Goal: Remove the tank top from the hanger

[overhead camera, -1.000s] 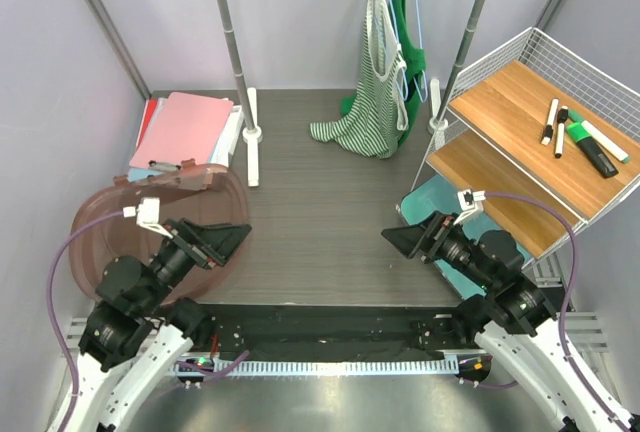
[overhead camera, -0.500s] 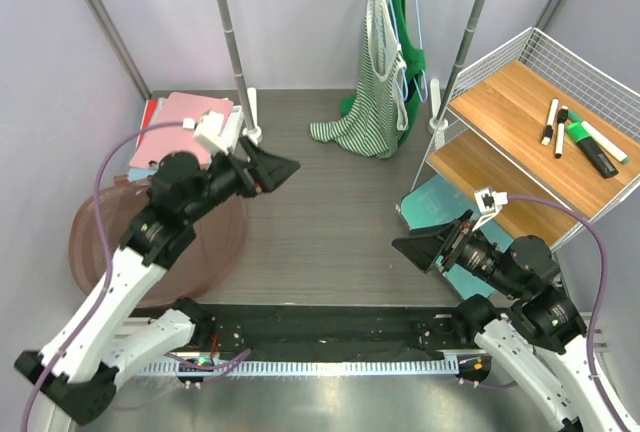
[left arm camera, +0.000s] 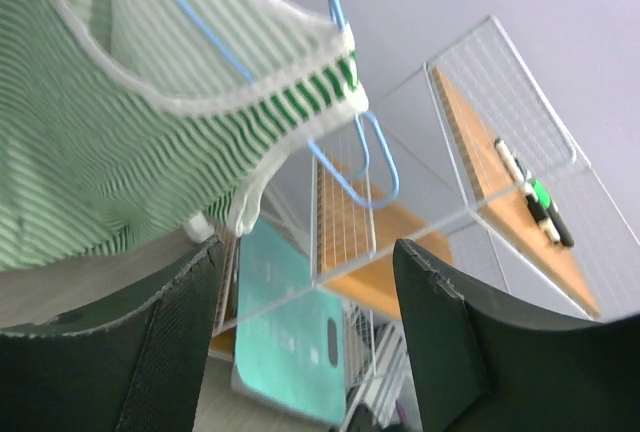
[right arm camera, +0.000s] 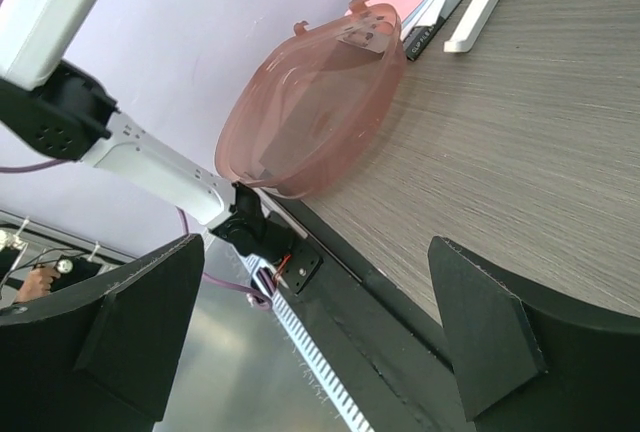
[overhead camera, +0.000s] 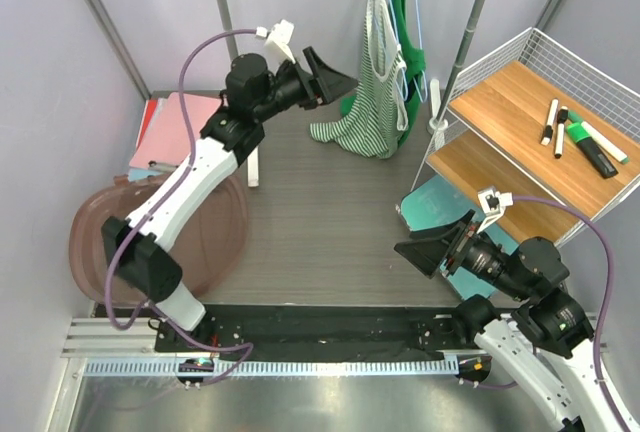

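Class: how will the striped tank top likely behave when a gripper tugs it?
Probably floppy: the tank top sags in folds onto the table. Likely light, hanging from a thin blue hanger. Its strap may snag there.

Tabletop (overhead camera: 320, 222): dark wood grain.
Far left: pink folders (overhead camera: 185, 124), stacked.
Near left: brown see-through tub (overhead camera: 218, 237).
Far centre: white rack foot (overhead camera: 253, 170); tank top (overhead camera: 360, 132) hem touching the tabletop.
Right: wire shelf (overhead camera: 540, 102), teal board (overhead camera: 425, 207) beneath.

Wide-parted right claw (right arm camera: 315, 244) over dark wood-grain table (right arm camera: 520, 152), translucent pink tub (right arm camera: 310, 112) beyond, white left arm (right arm camera: 150, 164) beside it.
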You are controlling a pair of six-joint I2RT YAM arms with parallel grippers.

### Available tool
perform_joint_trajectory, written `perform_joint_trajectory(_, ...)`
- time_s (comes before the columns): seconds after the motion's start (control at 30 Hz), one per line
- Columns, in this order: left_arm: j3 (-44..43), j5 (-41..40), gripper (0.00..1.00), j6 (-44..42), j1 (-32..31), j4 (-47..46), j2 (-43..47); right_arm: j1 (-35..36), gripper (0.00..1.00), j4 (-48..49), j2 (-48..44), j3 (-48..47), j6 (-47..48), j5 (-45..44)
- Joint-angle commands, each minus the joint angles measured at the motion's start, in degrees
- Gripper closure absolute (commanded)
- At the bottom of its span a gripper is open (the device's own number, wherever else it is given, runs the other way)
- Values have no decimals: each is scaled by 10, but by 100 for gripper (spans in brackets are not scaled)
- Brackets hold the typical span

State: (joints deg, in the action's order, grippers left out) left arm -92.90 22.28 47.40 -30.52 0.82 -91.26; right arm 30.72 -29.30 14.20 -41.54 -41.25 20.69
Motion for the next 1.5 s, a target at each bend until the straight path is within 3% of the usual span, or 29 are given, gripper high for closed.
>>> perform_joint_trajectory(0.0,-80,34,34,42,6,-131,-53,1,0,0,3,-33,-10,-1)
perform_joint_trajectory(0.3,-307,61,39,150,5,-194,-240,1,0,-17,-10,-62,-22,-15)
perform_joint_trajectory(0.53,-398,49,40,183,-1,-225,-315,1,0,-20,-24,-60,-30,-23)
perform_joint_trajectory(0.87,-384,-17,42,170,-21,-236,-340,1,0,-21,-28,-72,-35,-24)
perform_joint_trajectory(1.1,-421,-43,50,185,-24,-243,-380,1,0,-22,-32,-74,-36,-26)
perform_joint_trajectory(1.47,-424,-85,50,176,-39,-254,-395,1,0,-33,-34,-82,-33,-30)
